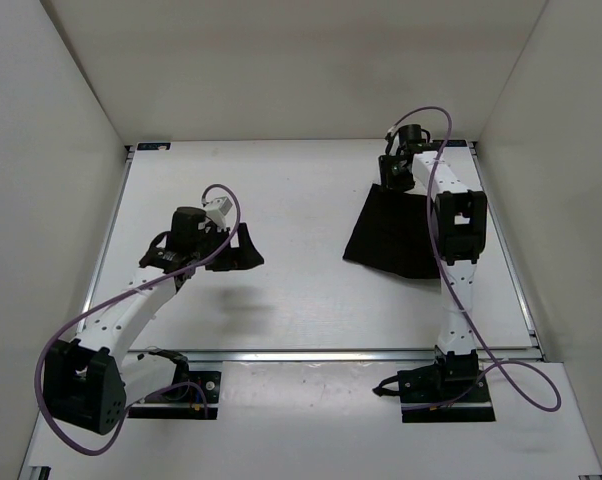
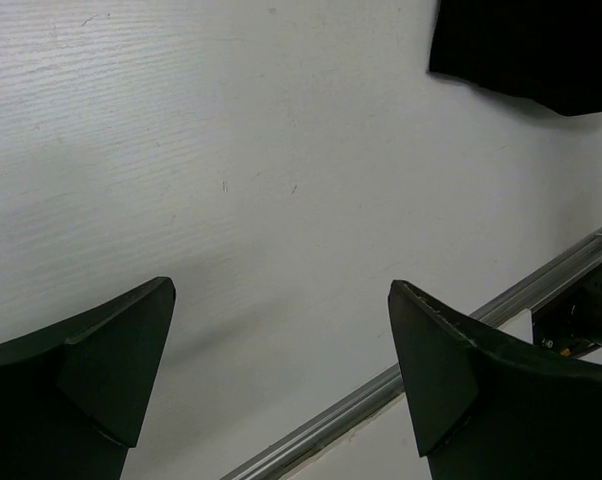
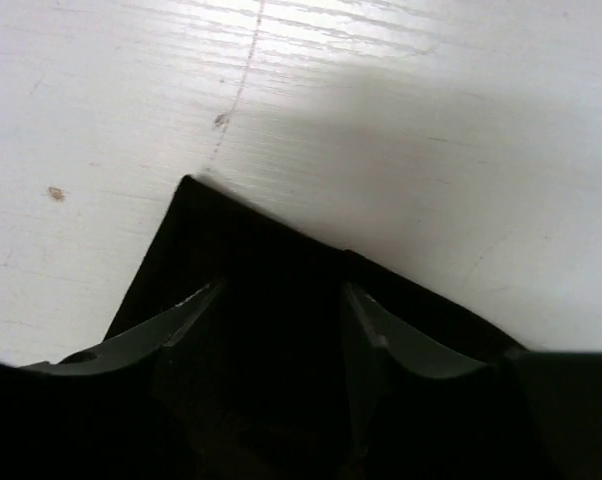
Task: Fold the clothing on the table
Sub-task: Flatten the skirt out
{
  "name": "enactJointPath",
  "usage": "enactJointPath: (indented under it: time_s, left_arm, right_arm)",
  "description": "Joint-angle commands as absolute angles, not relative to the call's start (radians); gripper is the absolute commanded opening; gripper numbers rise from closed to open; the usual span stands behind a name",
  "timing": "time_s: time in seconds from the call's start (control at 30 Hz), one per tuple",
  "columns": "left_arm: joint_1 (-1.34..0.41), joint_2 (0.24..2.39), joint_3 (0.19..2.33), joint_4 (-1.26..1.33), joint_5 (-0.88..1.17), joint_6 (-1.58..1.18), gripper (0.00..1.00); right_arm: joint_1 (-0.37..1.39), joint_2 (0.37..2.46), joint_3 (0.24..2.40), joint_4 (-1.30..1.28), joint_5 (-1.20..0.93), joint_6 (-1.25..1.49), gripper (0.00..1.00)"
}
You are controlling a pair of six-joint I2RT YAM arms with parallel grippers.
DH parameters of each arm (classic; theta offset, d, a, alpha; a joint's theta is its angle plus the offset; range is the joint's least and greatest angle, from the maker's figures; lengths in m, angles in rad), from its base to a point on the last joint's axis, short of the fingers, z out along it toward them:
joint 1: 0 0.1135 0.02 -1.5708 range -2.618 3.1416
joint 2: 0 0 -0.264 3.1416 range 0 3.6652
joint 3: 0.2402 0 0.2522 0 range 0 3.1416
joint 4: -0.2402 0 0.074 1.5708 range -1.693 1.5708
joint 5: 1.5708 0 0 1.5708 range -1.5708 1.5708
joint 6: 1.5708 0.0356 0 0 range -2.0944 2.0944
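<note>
Two arms on show, and they sit well apart. The clothing point(image 1: 389, 235) is a flat dark sheet on the right-hand side of the white surface point(image 1: 281, 190), toward the far end, with the right arm stretched over its right edge. From above it reads as a neat shape, narrower at the far end and wider toward the arms.

Over to the right hand point(image 1: 396, 176), parked at the garment's far edge. Its wrist view shows both fingers point(image 3: 203, 305) low over the black fabric point(image 3: 261, 235), just inside a sharp corner that points out onto bare white. There's a gap between those fingers and cloth lies in it, everything black on black. Clamped on the fabric or only resting over it? I cannot tell.

The left hand point(image 1: 243, 247) hovers over bare surface at centre-left, nothing in it, fingers point(image 2: 121, 345) spread wide and released. Its camera catches the garment's near corner point(image 2: 521, 50) up in the top right, and a metal rail point(image 2: 401, 378) running along the surface edge.
</note>
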State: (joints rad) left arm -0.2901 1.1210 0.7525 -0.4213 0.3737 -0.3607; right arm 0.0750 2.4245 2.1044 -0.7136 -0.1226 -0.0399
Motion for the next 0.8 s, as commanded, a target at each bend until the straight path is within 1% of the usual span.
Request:
enactJointPath:
  time_s: [0.0, 0.03, 0.07, 0.1, 0.33, 0.4, 0.43, 0.53, 0.77]
  left_arm:
    - [-0.31, 1.127, 0.752, -0.345, 0.414, -0.394, 0.99]
    - [-0.317, 1.129, 0.752, -0.321, 0.41, -0.399, 0.99]
    - [-0.325, 1.143, 0.743, -0.284, 0.414, -0.419, 0.98]
    - [-0.342, 1.161, 0.738, -0.244, 0.411, -0.439, 0.98]
    - [-0.449, 1.314, 0.692, -0.011, 0.459, -0.575, 0.99]
    - [-0.486, 1.373, 0.693, 0.078, 0.465, -0.609, 0.96]
    - [-0.512, 1.415, 0.699, 0.113, 0.462, -0.615, 0.95]
    - [-0.555, 1.529, 0.751, 0.201, 0.466, -0.659, 0.95]
    - [-0.603, 1.722, 0.828, 0.418, 0.459, -0.805, 0.93]
  right_arm:
    - [0.066, 2.448, 2.143, -0.718, -0.135, -0.031, 0.32]
    - [0.072, 2.45, 2.143, -0.724, -0.144, -0.028, 0.22]
    - [0.074, 2.45, 2.138, -0.729, -0.147, -0.028, 0.16]
    - [0.077, 2.45, 2.14, -0.732, -0.153, -0.029, 0.0]
    - [0.126, 2.415, 2.112, -0.748, -0.218, -0.006, 0.0]
    - [0.144, 2.401, 2.102, -0.747, -0.218, -0.005, 0.0]
    - [0.15, 2.389, 2.097, -0.75, -0.219, 0.0, 0.0]
    - [0.172, 2.346, 2.082, -0.765, -0.21, -0.005, 0.0]
    - [0.132, 2.269, 2.051, -0.752, -0.287, 0.046, 0.0]
